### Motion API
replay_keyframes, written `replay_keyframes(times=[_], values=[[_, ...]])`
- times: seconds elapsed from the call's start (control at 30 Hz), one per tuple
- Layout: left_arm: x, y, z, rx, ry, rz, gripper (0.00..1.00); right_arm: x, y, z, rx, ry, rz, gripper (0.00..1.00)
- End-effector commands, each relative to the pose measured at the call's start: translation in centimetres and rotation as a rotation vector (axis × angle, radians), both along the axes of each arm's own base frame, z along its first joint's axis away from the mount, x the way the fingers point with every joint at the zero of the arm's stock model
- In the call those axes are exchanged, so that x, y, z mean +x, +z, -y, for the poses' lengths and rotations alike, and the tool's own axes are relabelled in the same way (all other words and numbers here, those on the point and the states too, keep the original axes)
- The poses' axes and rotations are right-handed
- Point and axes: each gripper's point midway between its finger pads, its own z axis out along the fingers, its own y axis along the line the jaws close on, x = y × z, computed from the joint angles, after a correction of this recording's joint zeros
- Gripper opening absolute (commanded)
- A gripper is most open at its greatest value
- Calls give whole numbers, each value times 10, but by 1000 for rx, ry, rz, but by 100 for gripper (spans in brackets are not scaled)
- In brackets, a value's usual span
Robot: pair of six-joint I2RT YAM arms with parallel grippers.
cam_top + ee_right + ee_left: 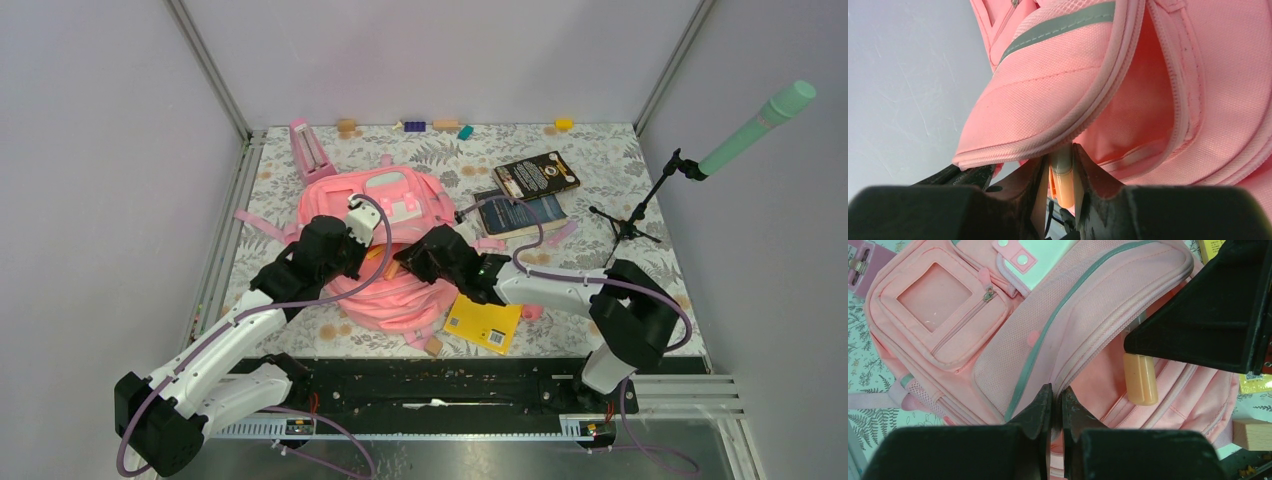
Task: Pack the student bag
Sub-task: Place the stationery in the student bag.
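The pink student bag [330, 205] lies on the floral table with its main compartment open towards the arms. My left gripper [370, 262] is shut on the piped rim of the bag's front flap [1083, 355] and holds it up; in the left wrist view the gripper [1057, 390] pinches the fabric. My right gripper [402, 258] is shut on an orange marker [1064, 185] with a grey end. In the right wrist view the gripper [1063, 150] holds it at the opening under the flap [1048, 90]. The marker's orange end shows in the left wrist view [1140, 380].
A yellow book [484, 323] lies right of the bag near the front edge. Two dark books [537, 175] [520, 213] lie behind it. A pink metronome [310, 150] stands at the back left. A tripod [630, 215] holds a mint microphone [760, 125]. Small blocks [347, 126] line the back wall.
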Motion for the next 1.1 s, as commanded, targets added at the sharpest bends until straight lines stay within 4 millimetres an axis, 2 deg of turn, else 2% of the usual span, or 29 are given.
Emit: replay_keyframes(times=[0.0,0.13,0.3,0.37,0.47,0.57,0.63,0.77,1.07], values=[[9,46,12,-103,-11,107,0,25,24,-6,60,-152,85,0],[9,44,12,-101,-12,104,0,32,25,-18,69,-151,90,0],[10,44,10,-96,-7,108,0,31,24,-29,52,-140,110,0],[10,43,10,-93,-4,108,0,30,23,-29,37,-141,119,7],[9,44,10,-97,-7,112,0,30,16,-28,22,-140,119,33],[9,44,11,-98,-10,111,0,28,13,-28,30,-133,128,44],[9,44,11,-98,-10,111,0,28,11,-26,40,-129,142,47],[9,44,10,-97,-8,111,0,26,20,-23,38,-121,190,53],[10,44,10,-95,-5,111,0,16,38,-11,-16,-83,294,51]])
